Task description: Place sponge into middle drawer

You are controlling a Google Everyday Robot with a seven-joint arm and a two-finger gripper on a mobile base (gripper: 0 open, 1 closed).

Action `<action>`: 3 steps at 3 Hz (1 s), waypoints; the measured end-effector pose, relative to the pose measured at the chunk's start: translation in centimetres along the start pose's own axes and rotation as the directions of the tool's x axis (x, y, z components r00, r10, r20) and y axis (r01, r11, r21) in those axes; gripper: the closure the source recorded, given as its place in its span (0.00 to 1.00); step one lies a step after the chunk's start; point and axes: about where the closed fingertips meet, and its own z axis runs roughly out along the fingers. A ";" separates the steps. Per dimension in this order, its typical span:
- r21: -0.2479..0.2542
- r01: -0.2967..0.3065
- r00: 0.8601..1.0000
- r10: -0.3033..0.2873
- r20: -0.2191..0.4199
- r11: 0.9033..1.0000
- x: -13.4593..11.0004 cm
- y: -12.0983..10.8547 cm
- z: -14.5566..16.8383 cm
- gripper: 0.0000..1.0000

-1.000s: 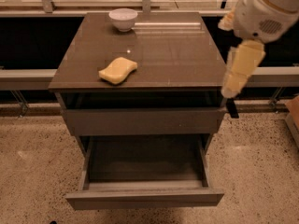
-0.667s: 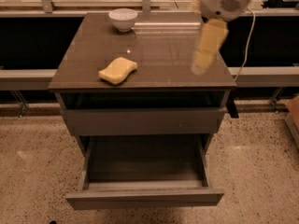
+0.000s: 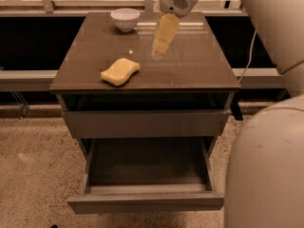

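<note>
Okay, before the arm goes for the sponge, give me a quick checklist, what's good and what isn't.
1. Middle drawer pulled open: ok.
2. Sponge lying flat and uncovered on the cabinet top: ok.
3. Bowl well apart from the sponge: ok.
4. Gripper lined up over the sponge: not ok, it hangs off to the sponge's right in the view.
5. Sponge in the gripper: not ok, not yet picked up.
6. Gripper's height above the top: cannot tell.
</note>
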 end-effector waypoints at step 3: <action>-0.080 0.041 0.999 -0.038 0.033 0.996 -2.2 -1.3 10.4 0.00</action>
